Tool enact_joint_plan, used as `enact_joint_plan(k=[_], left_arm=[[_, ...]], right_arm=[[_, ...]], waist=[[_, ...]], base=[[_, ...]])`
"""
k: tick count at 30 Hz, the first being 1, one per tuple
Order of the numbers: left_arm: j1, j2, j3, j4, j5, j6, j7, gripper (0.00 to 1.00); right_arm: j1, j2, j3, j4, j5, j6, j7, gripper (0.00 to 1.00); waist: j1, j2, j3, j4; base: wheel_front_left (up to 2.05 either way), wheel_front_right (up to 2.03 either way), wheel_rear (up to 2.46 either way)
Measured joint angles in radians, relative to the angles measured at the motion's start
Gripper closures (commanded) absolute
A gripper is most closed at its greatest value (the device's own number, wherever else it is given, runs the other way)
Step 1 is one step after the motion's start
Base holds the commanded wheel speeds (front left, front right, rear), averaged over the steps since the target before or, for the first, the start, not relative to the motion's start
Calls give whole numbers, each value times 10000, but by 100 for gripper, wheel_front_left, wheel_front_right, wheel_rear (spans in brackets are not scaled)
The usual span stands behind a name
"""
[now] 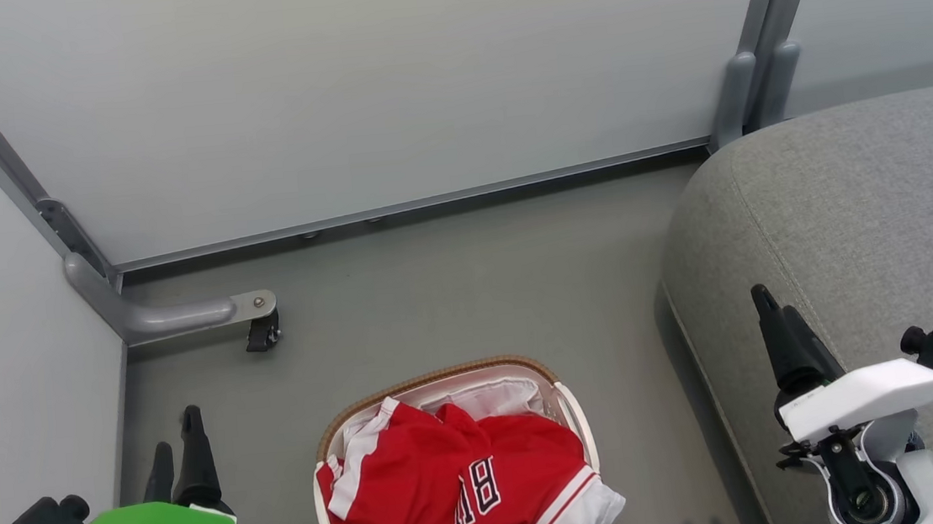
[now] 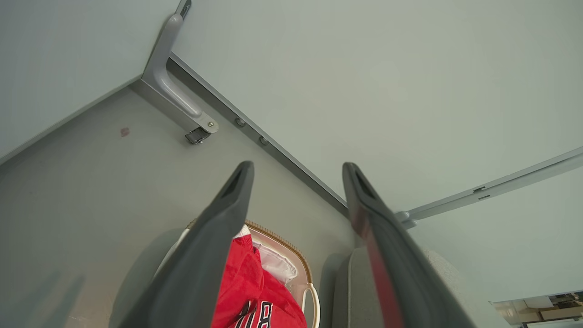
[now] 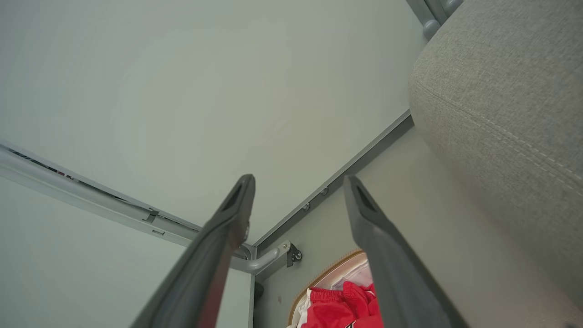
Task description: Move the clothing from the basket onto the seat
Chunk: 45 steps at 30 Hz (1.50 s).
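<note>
Clothing [image 1: 452, 483]: lies heaped in the basket [image 1: 434, 379] on the floor [image 1: 453, 297], up to its far edge and with a white part hanging over its right rim, beside the seat [image 1: 850, 203], not yet on it, sits between left gripper [image 1: 176, 435] and right gripper [image 1: 776, 307], jaws apart and empty on both, so nothing done, everything left.

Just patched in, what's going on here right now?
Nothing is being handled at this moment. The left gripper and right gripper are both open and empty, one on each side of the basket, which stands on the floor beside the seat. The red clothing lies heaped in the basket, and none of it is on the visible part of the seat.
</note>
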Motion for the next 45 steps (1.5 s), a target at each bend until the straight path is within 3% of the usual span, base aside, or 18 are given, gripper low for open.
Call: enact_joint_plan(k=[17, 28, 45], left_arm=[[-269, 316, -755, 456, 2685, 368, -560, 0], [-267, 347, -853, 426, 3678, 784, -855, 0], [-154, 318, -922, 299, 5321, 811, -1300, 0]], right_arm=[[-360, -48, 449, 520, -2874, 0, -566, 0], [-407, -19, 477, 825, -4458, 0, -878, 0], [-407, 48, 416, 970, -6318, 2, -1300, 0]], waist=[[0, 0, 3, 18], [0, 0, 1, -12], [0, 0, -3, -49]], base=[[0, 0, 0], [0, 0, 0], [0, 0, 0]])
